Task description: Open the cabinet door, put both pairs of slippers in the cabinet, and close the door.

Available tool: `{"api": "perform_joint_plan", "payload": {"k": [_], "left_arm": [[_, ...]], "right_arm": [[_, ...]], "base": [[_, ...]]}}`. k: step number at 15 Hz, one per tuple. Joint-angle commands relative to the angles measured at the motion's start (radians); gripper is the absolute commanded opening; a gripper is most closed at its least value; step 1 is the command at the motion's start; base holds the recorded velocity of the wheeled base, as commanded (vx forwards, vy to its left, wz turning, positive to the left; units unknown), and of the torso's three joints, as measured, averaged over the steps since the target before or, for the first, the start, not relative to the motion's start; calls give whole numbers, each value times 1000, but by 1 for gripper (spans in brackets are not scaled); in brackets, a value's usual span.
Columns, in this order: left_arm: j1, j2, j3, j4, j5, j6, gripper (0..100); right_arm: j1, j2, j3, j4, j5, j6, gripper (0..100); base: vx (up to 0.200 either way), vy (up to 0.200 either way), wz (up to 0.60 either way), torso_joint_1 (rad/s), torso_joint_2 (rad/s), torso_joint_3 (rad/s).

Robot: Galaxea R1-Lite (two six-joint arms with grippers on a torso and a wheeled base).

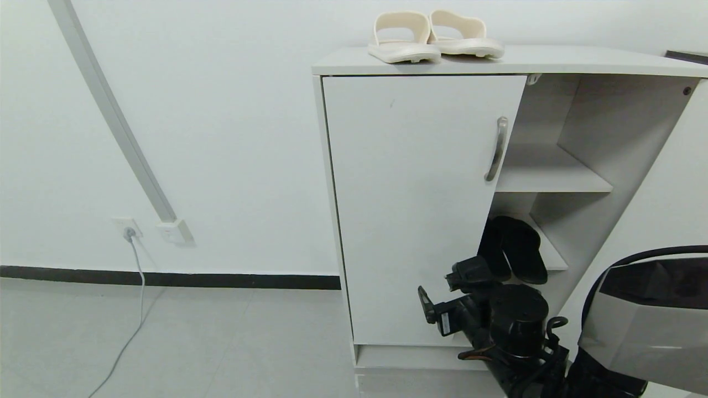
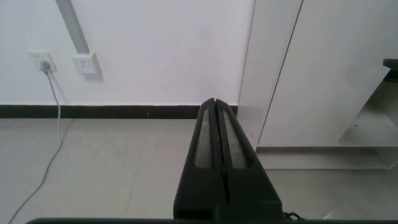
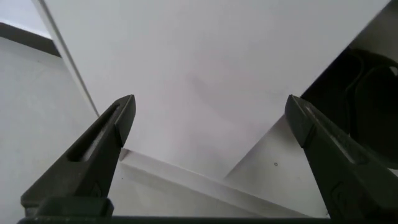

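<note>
A white cabinet [image 1: 415,210] stands against the wall, its left door shut, with a metal handle [image 1: 496,149]. Its right door [image 1: 664,182] is swung open, showing the shelves. A pair of black slippers [image 1: 517,249] lies on the lower shelf inside. A cream pair [image 1: 434,36] sits on the cabinet top. My right gripper [image 1: 442,290] is low in front of the shut door, open and holding nothing; in its wrist view the right gripper [image 3: 210,102] faces the door panel, with the black slippers [image 3: 373,81] off to one side. My left gripper [image 2: 213,101] is shut and empty, low over the floor, left of the cabinet [image 2: 323,74].
A wall socket [image 1: 128,229] with a grey cable trailing onto the floor sits left of the cabinet, under a slanted cable duct [image 1: 110,116]. Open tiled floor [image 1: 166,342] lies to the left. The upper shelf [image 1: 553,177] holds nothing.
</note>
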Motion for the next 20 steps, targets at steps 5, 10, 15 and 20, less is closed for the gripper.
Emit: {"api": "perform_joint_plan", "payload": {"k": [5,10,15,20], "left_arm": [[0,2,0,0,0,0,0],[0,0,0,0,0,0,0],[0,2,0,0,0,0,0],[0,2,0,0,0,0,0]], "right_arm": [[10,6,1,-8,8,0,100],[10,16,4,-8,7,-2,100],[10,20,4,-10,7,0,100],[8,23,3,-10,5,0,100]], "base": [[0,0,0,17,-218,-268],[0,0,0,78,-500,-352],[0,0,0,134,-469,-334],[0,0,0,168,-484,-312]]}}
